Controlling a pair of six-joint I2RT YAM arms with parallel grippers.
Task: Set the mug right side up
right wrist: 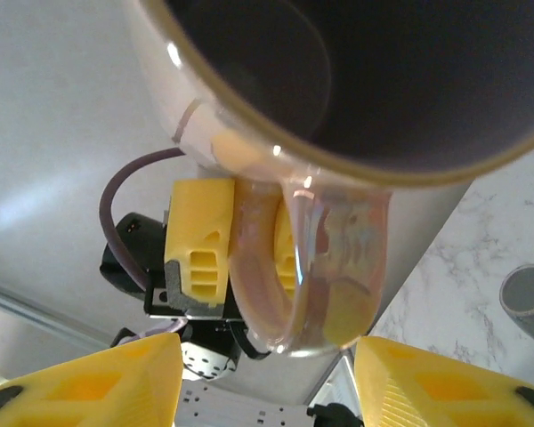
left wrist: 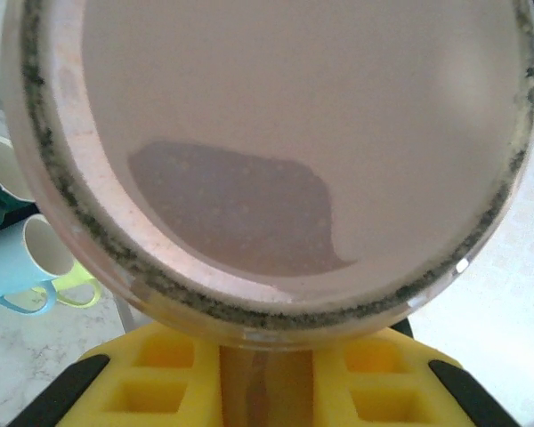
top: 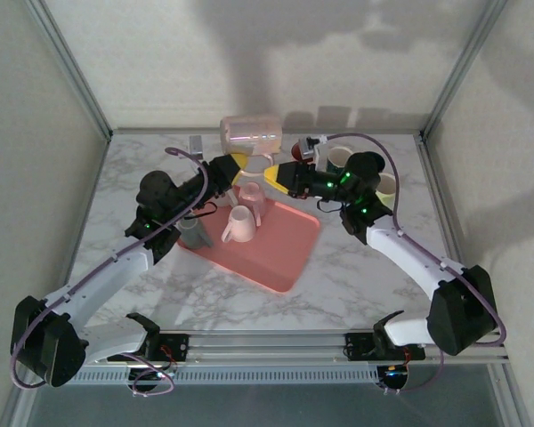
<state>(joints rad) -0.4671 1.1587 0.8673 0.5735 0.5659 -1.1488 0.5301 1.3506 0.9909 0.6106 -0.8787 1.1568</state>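
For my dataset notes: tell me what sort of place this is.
Probably a robot test cell, not a kitchen: white panel walls in a metal frame, a marble-patterned table, two arms bolted at its edge.

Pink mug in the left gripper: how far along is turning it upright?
Done: the left gripper is shut on the handle of the pink mug, holding it above the tray. In hand: the mug lies sideways, mouth toward the open right gripper. Left: bring the mouth up, set it down, release.
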